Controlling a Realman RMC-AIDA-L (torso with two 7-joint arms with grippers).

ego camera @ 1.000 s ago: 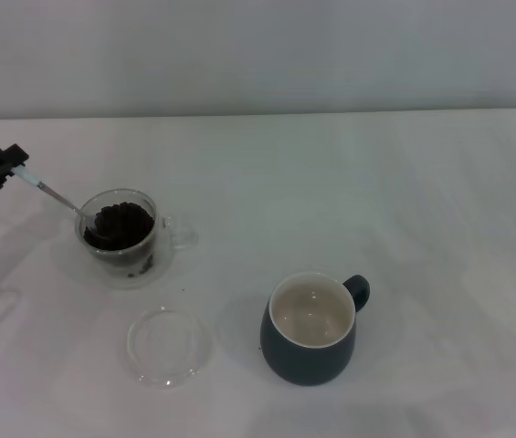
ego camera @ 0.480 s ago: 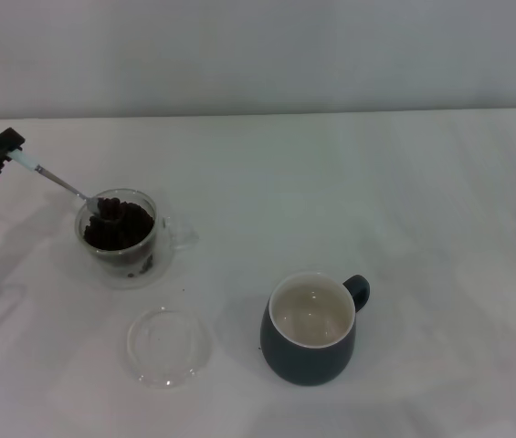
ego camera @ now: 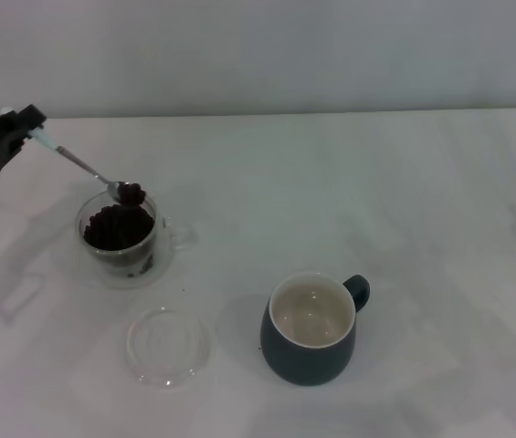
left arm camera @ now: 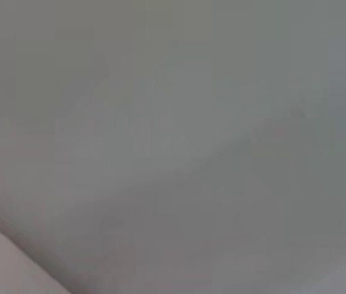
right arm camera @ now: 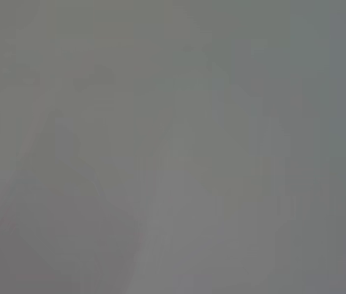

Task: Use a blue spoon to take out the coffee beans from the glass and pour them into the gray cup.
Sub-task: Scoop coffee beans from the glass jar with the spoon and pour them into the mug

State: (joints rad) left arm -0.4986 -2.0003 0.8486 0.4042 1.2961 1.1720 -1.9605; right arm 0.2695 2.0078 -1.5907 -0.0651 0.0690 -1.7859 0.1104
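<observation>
At the far left edge of the head view my left gripper is shut on the pale handle of the blue spoon. The spoon slopes down to the right, its metal bowl holding a few coffee beans just above the rim of the glass. The glass is clear, has a side handle and is about half full of dark beans. The gray cup stands lower right of it, cream inside, handle to the right, with no beans showing inside. Both wrist views show only blank grey. My right gripper is out of view.
A flat clear round glass dish lies on the white table in front of the glass, left of the gray cup. A pale wall runs along the table's far edge.
The spoon's bowl has come up out of the beans in the glass, carrying a small heap, and my left gripper has risen and shifted slightly right. Glass, cup and dish stayed put.
</observation>
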